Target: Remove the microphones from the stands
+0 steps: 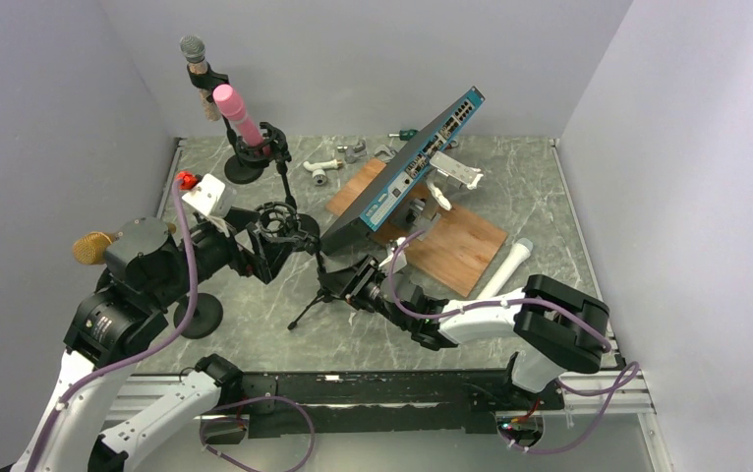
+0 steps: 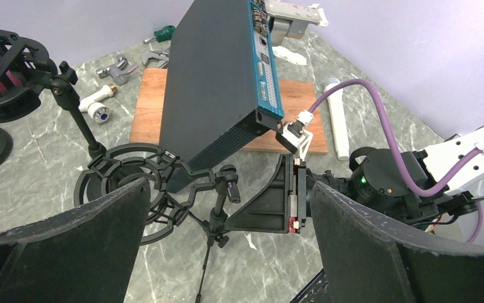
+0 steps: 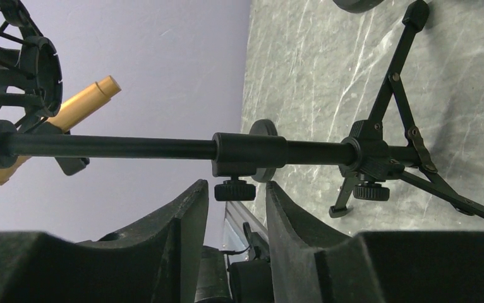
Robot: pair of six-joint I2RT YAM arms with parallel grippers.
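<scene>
Looks like bracing: right gripper (image 3: 234, 203) half-spread around the stand's (image 3: 119, 147) knob (image 3: 234, 189), not pinching; left gripper (image 2: 230, 189) spread wide at the empty-looking mount (image 2: 122, 183). Gold mic (image 1: 92, 246) sits by the left arm (image 1: 146, 270), so reach there next.

Legible text: none; small markings on the blue front panel of the network switch (image 1: 422, 159), far centre, were too small to read.

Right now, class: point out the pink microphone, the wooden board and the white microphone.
pink microphone (image 1: 236, 112): top view, body.
wooden board (image 1: 463, 252): top view, bare near corner.
white microphone (image 1: 505, 268): top view, handle.
</scene>
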